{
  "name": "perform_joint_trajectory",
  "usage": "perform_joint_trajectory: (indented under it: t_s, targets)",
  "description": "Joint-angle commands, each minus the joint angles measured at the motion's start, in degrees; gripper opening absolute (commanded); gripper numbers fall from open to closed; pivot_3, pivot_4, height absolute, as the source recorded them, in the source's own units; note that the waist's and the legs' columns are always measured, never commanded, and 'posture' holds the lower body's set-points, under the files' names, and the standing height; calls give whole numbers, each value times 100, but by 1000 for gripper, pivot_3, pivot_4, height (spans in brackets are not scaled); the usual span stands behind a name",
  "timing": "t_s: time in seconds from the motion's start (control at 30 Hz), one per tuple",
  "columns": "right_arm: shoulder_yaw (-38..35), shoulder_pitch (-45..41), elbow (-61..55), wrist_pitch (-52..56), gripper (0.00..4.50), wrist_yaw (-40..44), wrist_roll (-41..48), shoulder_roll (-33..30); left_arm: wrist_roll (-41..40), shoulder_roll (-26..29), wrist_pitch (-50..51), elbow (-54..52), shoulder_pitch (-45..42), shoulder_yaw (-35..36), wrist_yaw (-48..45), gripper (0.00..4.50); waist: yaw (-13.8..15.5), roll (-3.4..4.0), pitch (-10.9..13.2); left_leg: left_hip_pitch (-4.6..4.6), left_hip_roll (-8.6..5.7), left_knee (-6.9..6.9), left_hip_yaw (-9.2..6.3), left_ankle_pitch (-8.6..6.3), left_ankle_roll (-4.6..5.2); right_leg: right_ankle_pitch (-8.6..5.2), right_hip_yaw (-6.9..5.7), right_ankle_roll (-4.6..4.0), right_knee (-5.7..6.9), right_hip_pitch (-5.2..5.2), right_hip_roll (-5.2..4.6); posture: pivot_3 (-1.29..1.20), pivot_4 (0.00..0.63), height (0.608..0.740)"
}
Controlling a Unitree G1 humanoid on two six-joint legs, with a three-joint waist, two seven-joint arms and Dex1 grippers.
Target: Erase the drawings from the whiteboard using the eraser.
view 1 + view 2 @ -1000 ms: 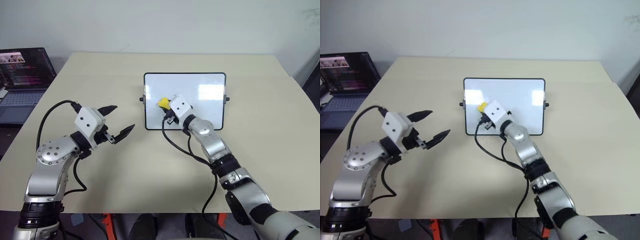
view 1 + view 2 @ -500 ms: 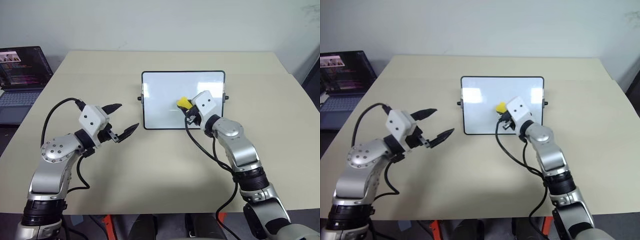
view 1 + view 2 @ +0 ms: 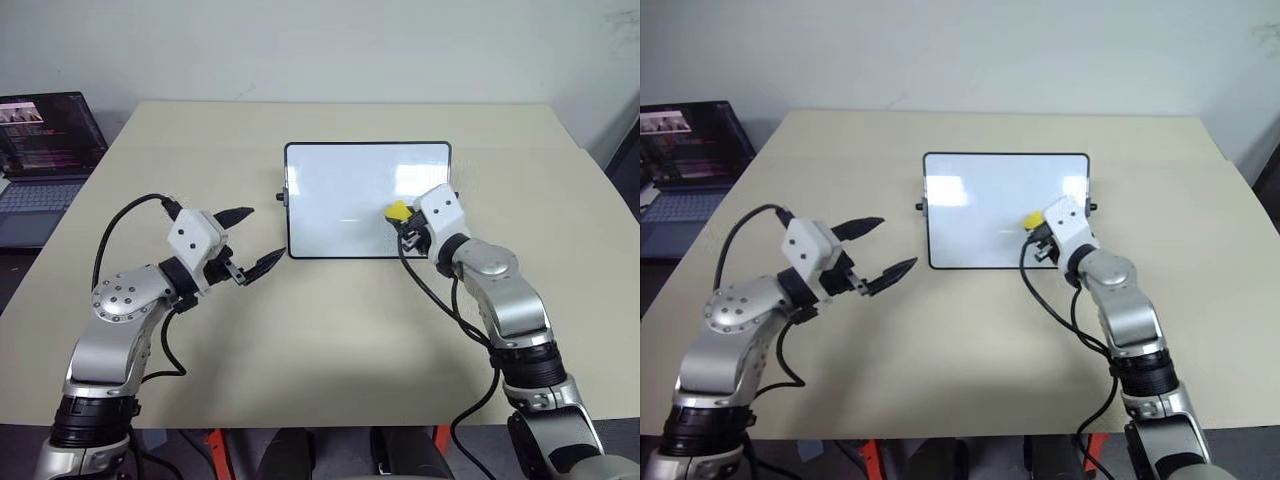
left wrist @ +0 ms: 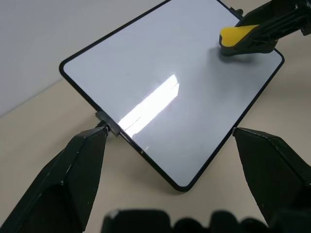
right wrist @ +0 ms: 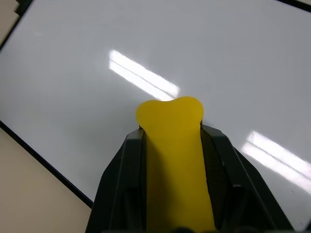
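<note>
The whiteboard (image 3: 340, 190) lies flat at the middle of the beige table, black-framed, with a small knob (image 3: 281, 197) on its side. Its surface looks plain white; there are no drawings on it. The yellow eraser (image 3: 397, 210) rests on the board's right part near the front edge. My right gripper (image 3: 406, 222) is shut on the eraser (image 5: 170, 119), a black finger (image 5: 127, 160) on each side. My left gripper (image 3: 260, 238) hovers open just left of the board's front left corner (image 4: 182, 184), holding nothing.
An open laptop (image 3: 45, 150) sits at the table's far left edge. Black cables trail from both wrists over the table (image 3: 330, 340). Bare tabletop lies in front of and behind the board.
My right gripper has slid the eraser across the board from its left part to its right part. The left gripper has barely shifted.
</note>
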Motion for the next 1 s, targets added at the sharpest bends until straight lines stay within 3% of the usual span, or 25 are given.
perform_joint_trajectory:
  t_s: [0.03,0.57,1.0]
  targets:
    - [-129,-12,-347,39,1226,-46,89,-57,-166,-10,82,-190,-101,-26,-117,4500,-2,0,0,0,0,0,0,0,0,0,0,0,1,0,1,0,150,740]
    - [-1057,797,-1259,965,1226,-58,362,-1037,-610,-327,665,-494,-365,-675,-577,4500,0,0,0,-1,1,9,4,0,2,0,3,0,6,3,3,0,150,740]
    - [-1849,977,-1590,2305,1226,-940,707,-316,-521,-370,683,-245,-595,-950,-949,4500,11,0,-1,1,-1,14,5,2,3,1,5,1,10,7,3,0,150,740]
